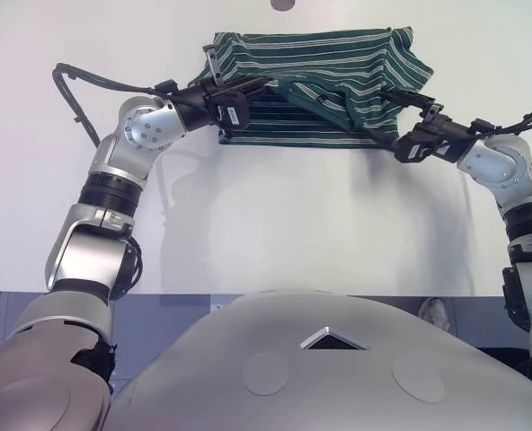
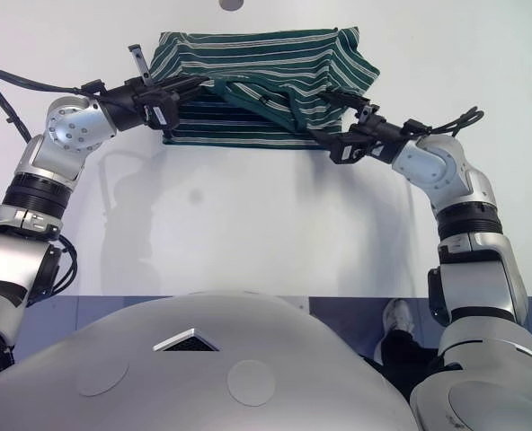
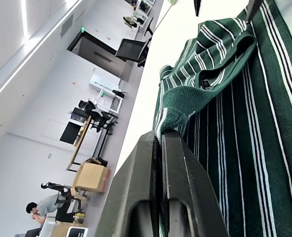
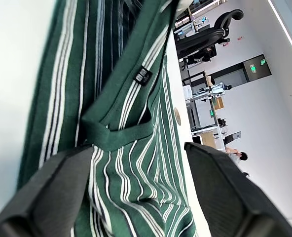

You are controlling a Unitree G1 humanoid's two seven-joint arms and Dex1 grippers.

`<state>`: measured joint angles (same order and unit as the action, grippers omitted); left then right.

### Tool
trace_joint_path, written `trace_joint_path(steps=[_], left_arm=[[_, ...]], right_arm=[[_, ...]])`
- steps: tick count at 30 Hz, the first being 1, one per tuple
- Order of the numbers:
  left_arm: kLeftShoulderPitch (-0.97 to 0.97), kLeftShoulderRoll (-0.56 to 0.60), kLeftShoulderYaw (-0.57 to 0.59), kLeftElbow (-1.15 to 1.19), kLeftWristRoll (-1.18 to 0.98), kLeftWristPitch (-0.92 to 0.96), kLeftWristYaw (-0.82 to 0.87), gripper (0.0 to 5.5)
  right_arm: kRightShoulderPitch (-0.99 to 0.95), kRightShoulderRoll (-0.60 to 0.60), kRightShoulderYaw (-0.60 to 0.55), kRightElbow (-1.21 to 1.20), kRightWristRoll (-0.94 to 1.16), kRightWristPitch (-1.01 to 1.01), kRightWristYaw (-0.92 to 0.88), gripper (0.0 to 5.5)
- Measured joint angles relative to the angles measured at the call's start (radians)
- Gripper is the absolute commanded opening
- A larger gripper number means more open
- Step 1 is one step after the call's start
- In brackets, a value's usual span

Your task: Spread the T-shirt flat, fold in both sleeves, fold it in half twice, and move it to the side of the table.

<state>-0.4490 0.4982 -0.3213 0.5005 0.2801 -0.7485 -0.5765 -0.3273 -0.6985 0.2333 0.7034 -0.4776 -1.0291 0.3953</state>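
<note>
The green T-shirt [image 1: 338, 54] with white stripes lies partly folded and bunched at the far middle of the white table [image 1: 275, 215]. My left gripper [image 1: 264, 83] reaches in from the left and is shut on a fold of the shirt's ribbed edge [image 3: 171, 106], held a little above the layers below. The left wrist view shows both fingers [image 3: 175, 163] pressed together on that fabric. At the shirt's right side my right gripper [image 1: 385, 112] is open, its two fingers [image 4: 62, 177] spread apart over the striped cloth near the collar [image 4: 117, 133] and its label.
A small grey round mark [image 1: 282, 4] sits at the table's far edge behind the shirt. Bare white tabletop stretches to both sides and towards the near edge [image 1: 248, 293]. Office chairs and desks stand in the room beyond.
</note>
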Motion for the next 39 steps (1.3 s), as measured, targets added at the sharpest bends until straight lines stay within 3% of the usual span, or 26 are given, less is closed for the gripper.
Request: trace_joint_path(steps=[5, 19, 39], left_arm=[[0.009, -0.002, 0.0, -0.009, 0.0, 0.0, 0.001, 0.01], [0.01, -0.004, 0.001, -0.031, 0.0, 0.0, 0.005, 0.01], [0.01, -0.004, 0.001, -0.031, 0.0, 0.0, 0.007, 0.01]], right_arm=[[0.018, 0.0, 0.009, 0.002, -0.037, -0.006, -0.074, 3.45], [-0.049, -0.001, 0.078, 0.072, -0.034, 0.059, -0.056, 3.45], [-0.053, -0.021, 0.077, 0.114, -0.018, 0.054, -0.117, 3.45]])
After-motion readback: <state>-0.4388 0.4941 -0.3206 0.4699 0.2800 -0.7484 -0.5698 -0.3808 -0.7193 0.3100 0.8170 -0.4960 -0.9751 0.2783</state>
